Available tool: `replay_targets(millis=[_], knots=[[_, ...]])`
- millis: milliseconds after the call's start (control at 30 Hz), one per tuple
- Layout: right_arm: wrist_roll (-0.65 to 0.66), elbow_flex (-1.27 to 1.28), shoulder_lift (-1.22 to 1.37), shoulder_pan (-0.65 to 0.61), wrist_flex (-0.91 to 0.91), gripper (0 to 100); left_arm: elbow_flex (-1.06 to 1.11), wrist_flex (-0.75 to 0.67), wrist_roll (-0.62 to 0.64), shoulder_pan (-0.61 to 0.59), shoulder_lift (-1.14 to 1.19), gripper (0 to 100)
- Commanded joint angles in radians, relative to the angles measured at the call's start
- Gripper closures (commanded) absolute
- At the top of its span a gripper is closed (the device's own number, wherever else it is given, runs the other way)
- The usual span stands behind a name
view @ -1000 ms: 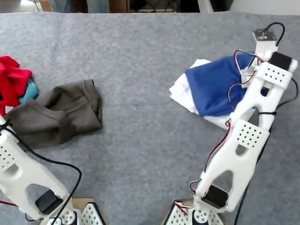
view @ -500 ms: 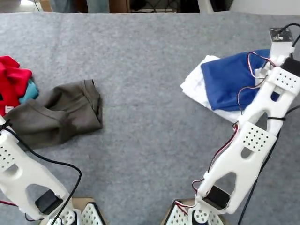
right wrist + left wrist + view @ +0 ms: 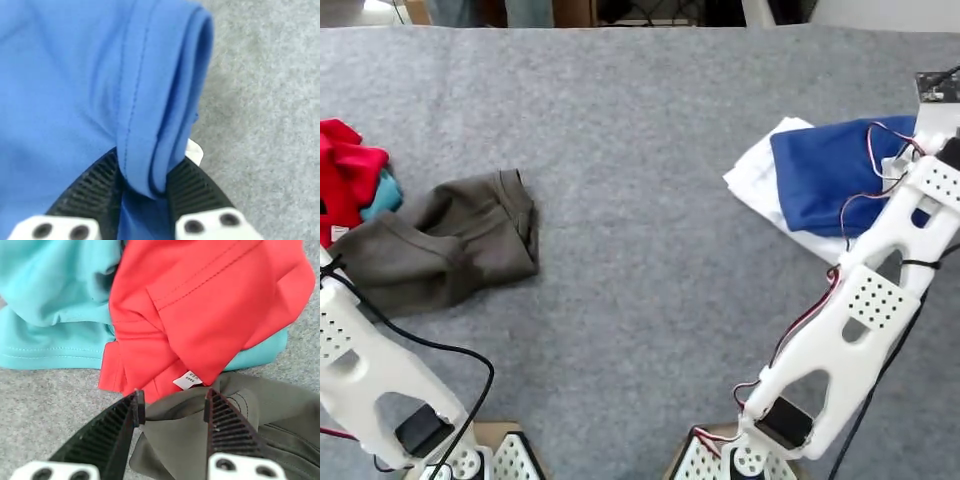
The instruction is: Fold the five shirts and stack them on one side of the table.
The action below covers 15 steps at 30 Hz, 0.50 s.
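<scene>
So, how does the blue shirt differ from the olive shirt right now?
The blue shirt is folded flat on a white shirt; the olive shirt lies crumpled on the table. The right gripper pinches the blue shirt's edge; the open left gripper hangs over the olive shirt. Both are plain.
</scene>
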Motion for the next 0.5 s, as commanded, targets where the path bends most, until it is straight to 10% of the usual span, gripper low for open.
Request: replay_targets(millis=[0, 467], knots=[[0.008, -0.036, -0.012, 0.018, -0.035, 98.0, 0.001, 0.002, -0.008, -0.008, -0.078, 79], [-0.054, -0.116, -0.033, -0.017, 0.112, 63.4, -0.008, 0.002, -0.025, -0.004, -0.080, 79]])
